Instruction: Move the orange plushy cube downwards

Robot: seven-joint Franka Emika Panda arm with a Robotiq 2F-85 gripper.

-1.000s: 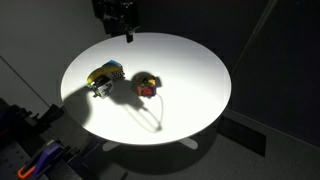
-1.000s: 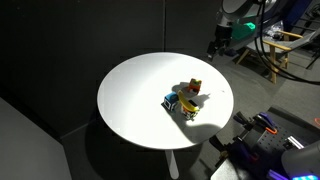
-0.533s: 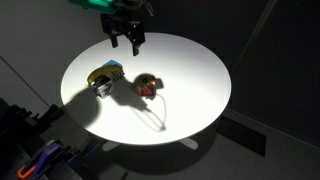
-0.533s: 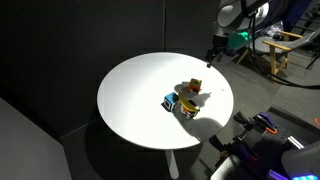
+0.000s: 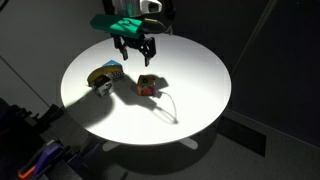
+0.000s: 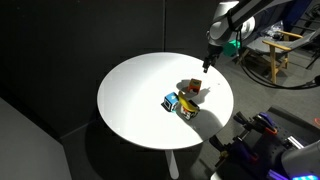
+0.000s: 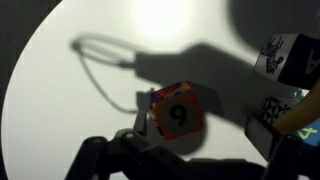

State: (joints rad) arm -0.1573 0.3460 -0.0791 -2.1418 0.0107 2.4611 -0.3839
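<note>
**Arm:** Since the previous frame, my gripper (image 5: 135, 58) has come inward from the far rim of the table (image 5: 205, 70). It now hangs over the orange plushy cube (image 5: 147, 85), fingers spread, holding nothing. The cube has not moved.

**Inspector:** Position and clearance?

**Arm:** The cube sits near the table's middle, with the yellow toy banana and other picture cubes close beside it. In the wrist view the cube (image 7: 177, 110) shows its numeral face. Bare white tabletop lies open on its other sides, out to the rim.

I hold the arm (image 6: 236, 14) angled down, wrist vertical. The gripper (image 5: 135, 53) hangs with both fingers (image 5: 123, 56) spread apart; the wrist view shows them dark at the bottom edge.
</note>
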